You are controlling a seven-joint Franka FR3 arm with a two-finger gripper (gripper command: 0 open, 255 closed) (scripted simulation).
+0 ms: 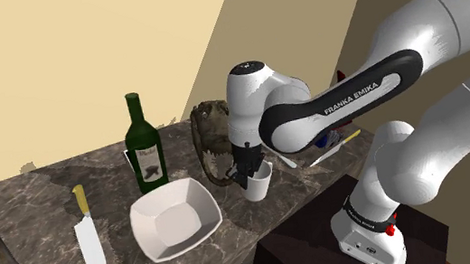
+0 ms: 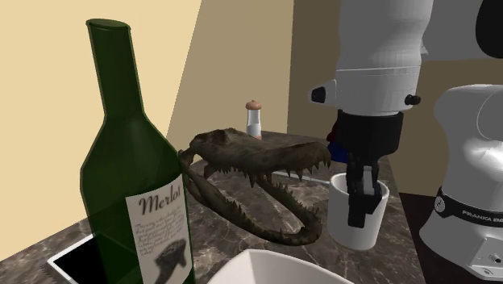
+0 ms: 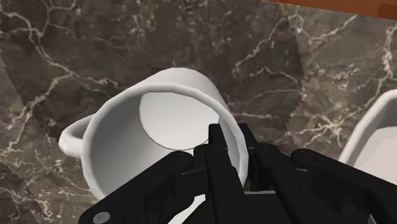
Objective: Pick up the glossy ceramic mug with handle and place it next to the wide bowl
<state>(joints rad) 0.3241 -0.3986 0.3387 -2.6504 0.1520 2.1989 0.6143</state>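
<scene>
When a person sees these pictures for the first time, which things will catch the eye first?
The dark skull with open, toothed jaws strikes first, lying on the marble counter between the green Merlot bottle and the white mug. Next comes the black gripper, which clasps the mug's rim from above, one finger inside. A white square bowl sits in front of the bottle in the shoulder view.
</scene>
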